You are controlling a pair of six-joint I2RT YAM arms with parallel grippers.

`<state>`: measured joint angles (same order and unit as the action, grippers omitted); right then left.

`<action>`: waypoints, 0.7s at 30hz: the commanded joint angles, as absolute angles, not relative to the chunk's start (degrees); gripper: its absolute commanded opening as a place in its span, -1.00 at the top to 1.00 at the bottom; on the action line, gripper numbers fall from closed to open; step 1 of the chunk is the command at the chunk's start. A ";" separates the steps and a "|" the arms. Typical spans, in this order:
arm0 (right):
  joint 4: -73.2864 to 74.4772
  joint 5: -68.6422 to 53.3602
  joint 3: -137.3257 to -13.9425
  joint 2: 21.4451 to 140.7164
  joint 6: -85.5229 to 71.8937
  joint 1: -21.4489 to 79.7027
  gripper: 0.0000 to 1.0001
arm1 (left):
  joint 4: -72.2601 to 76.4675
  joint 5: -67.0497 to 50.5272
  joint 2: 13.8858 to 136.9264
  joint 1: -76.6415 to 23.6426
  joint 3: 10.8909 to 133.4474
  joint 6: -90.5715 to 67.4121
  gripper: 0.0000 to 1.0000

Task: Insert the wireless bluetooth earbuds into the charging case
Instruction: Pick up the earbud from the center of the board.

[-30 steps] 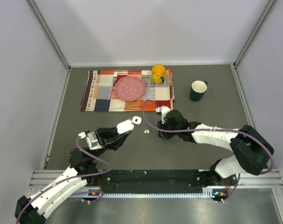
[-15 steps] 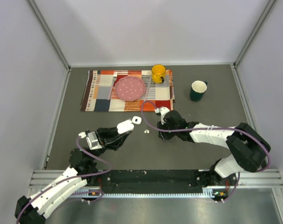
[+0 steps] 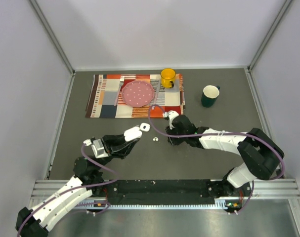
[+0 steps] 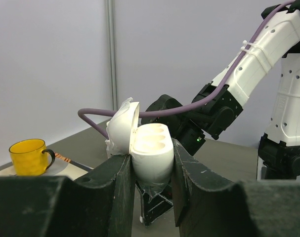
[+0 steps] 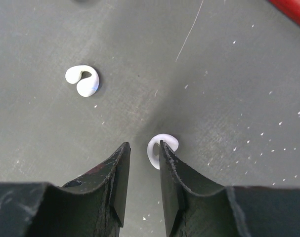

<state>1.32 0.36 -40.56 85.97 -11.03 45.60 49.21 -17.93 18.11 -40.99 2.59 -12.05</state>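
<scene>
My left gripper is shut on an open white charging case, lid tipped up to the left, held well above the table; the case also shows in the top view. A small white object lies just beyond it. My right gripper is low over the grey table, jaws narrowly open. One white earbud lies on the table against the tip of its right finger, partly hidden by it. A second earbud lies further off to the left, seen from above between the grippers.
A patchwork mat at the back holds a pink plate and a yellow mug. A dark green mug stands at the back right. White walls close in the table on three sides.
My right gripper has crept slightly to the left. The left gripper and the case have not moved.
</scene>
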 commanded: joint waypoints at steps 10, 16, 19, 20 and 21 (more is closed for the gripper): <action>3.95 4.74 -42.45 86.84 -10.11 45.79 0.50 | 50.80 -16.70 18.28 -41.13 -1.32 -11.86 1.00; 4.92 6.33 -42.45 86.40 -10.02 45.79 0.51 | 50.98 -16.70 18.46 -41.13 -1.23 -11.78 1.00; 5.10 6.33 -42.54 86.22 -9.84 45.70 0.53 | 50.98 -16.61 18.54 -41.13 -1.14 -11.78 1.00; 5.10 6.33 -42.63 86.22 -9.84 45.70 0.56 | 50.98 -16.61 18.54 -41.13 -1.14 -11.86 1.00; 5.10 6.24 -42.63 86.31 -9.84 45.70 0.63 | 50.89 -16.70 18.46 -41.13 -1.06 -11.87 1.00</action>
<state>3.27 4.49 -41.28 86.02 -10.52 45.63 49.21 -17.04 18.15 -40.97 2.59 -12.05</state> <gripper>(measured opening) 0.228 0.349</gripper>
